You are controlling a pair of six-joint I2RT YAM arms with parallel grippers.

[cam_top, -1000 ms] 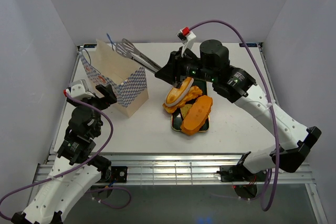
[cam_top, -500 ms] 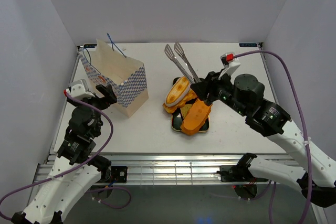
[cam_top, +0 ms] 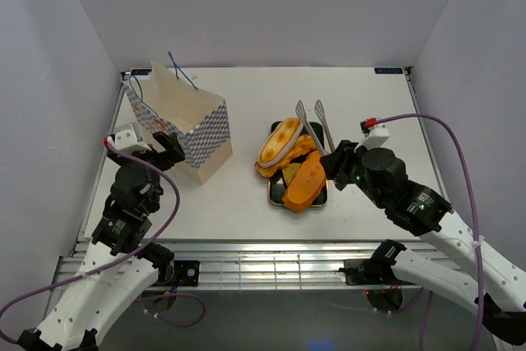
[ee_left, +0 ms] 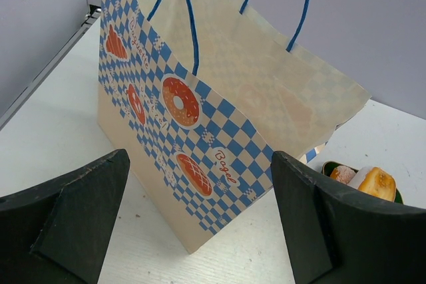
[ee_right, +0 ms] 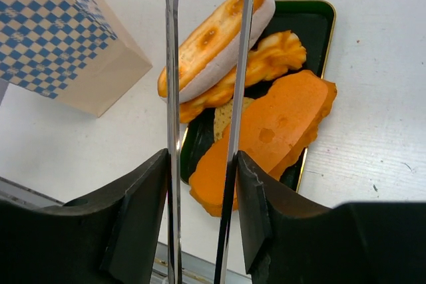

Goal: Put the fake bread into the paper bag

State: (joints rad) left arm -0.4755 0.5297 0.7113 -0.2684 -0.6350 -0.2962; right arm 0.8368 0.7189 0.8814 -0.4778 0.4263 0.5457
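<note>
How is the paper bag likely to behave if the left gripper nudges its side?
The paper bag is thin paper and stands tall and free, so it is probably light and apt to slide or tip. Its bent rim suggests the walls would buckle rather than push back. The string handles look floppy.

White tabletop point(cam_top: 246, 203), pale grey walls point(cam_top: 271, 6) on three sides, aluminium rails point(cam_top: 271, 254) in front

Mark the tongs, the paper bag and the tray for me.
tongs point(ee_right: 172, 98): right wrist view, midway along one blade.
paper bag point(ee_left: 200, 138): left wrist view, checked side panel.
tray point(ee_right: 307, 21): right wrist view, bare far corner.
</note>
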